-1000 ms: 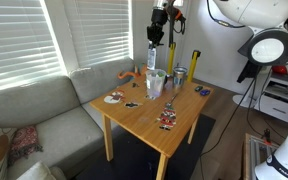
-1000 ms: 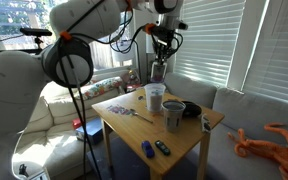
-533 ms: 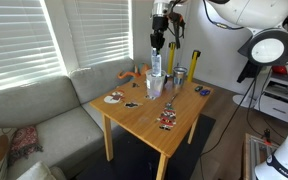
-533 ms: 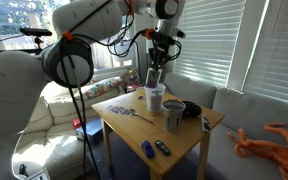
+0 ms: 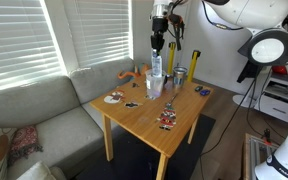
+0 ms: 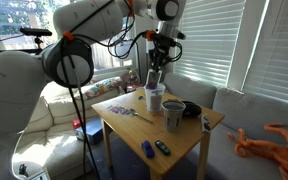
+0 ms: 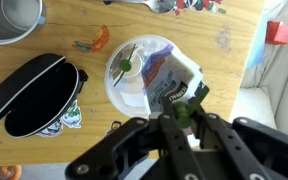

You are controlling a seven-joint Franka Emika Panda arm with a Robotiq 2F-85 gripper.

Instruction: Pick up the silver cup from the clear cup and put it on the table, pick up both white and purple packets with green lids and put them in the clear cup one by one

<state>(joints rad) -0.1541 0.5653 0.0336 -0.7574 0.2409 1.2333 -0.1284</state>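
Gripper [image 7: 187,112] jaws are pinched tight on the green lid of the second packet [image 7: 172,72], so it hangs straight down. On the left, the silver cup [image 7: 12,18] stands on the table [image 7: 229,50], out of the way. Right of it, the clear cup [image 7: 112,88] holds the first packet [image 7: 127,66]. The held one hangs over the cup's right side, ready to drop in.

Both exterior views watch the table [image 5: 144,115] [image 6: 176,140] from well back on different sides; the wrist view looks straight down, close over the clear cup [image 7: 119,88].
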